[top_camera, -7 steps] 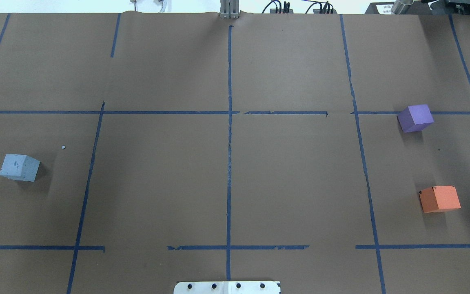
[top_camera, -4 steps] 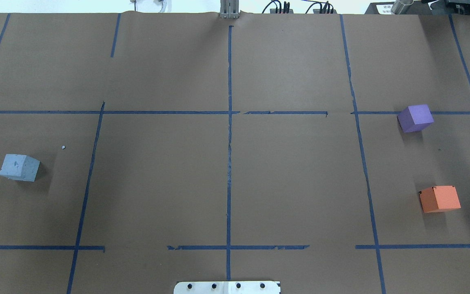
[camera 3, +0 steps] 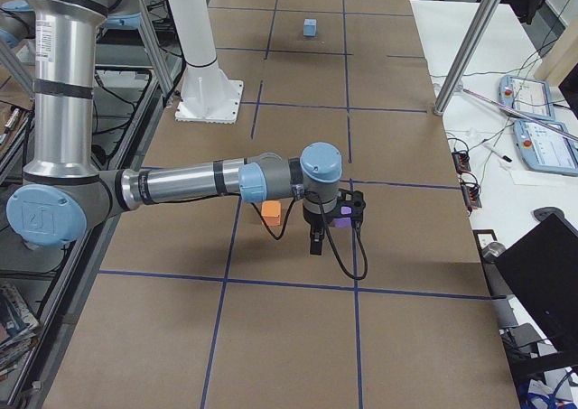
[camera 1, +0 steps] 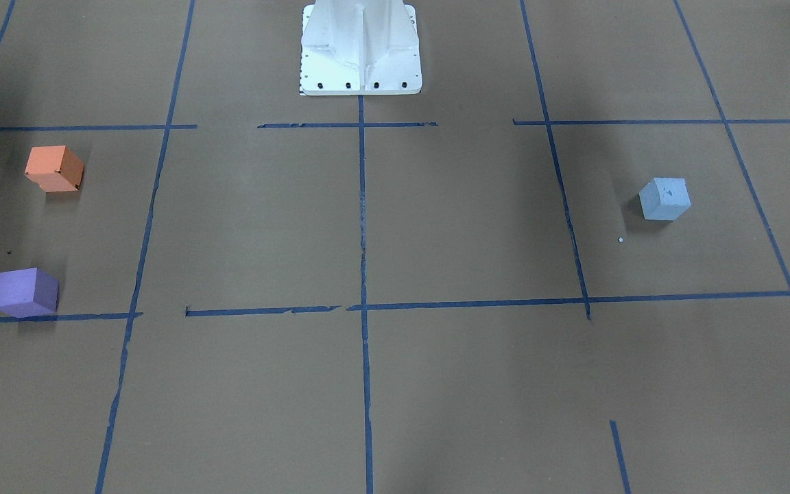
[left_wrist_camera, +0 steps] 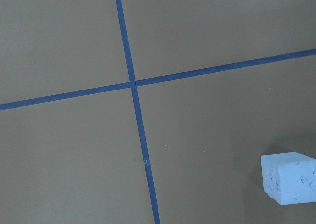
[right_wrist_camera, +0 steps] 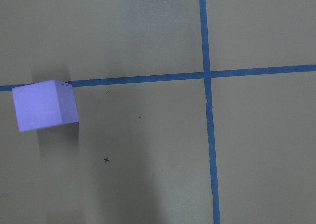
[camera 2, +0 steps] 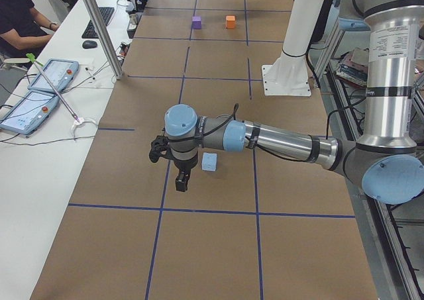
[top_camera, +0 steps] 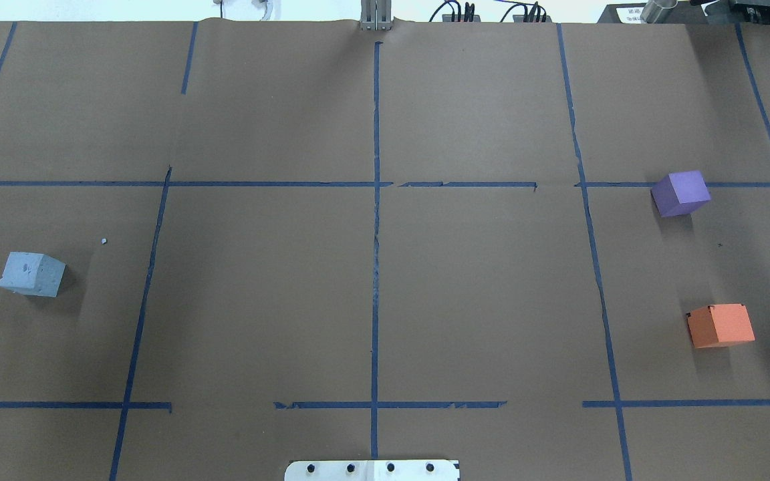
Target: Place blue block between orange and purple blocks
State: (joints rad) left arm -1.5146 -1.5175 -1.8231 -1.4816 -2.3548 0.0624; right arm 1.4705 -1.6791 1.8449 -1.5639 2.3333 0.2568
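Overhead view, clock read from table centre. The blue block (top_camera: pixel 31 274) sits at 9 o'clock, far out on the brown paper table (top_camera: pixel 258 300), resting flat, with nothing touching it. A white speck (top_camera: pixel 103 241) lies near it, at its 2 o'clock.

The purple block (top_camera: pixel 681 193) is out toward 3 o'clock, its far edge on a blue tape line (top_camera: pixel 746 184). The orange block (top_camera: pixel 720 325) is at 4 o'clock. These two stand well apart, with bare paper between them, and both are well apart from the blue block.

From the left end of the table, the left gripper (camera 2: pixel 181 179) points down from high above the table, at the blue block's 10 o'clock, not touching. I cannot tell its finger spread.

From the right end, the right gripper (camera 3: pixel 315 243) points down to the right of the orange and purple blocks, and its wrist partly hides the purple one. I cannot tell its finger spread either.

The left wrist camera shows the blue block at 4 o'clock. The right wrist camera shows the purple block at 9 o'clock.
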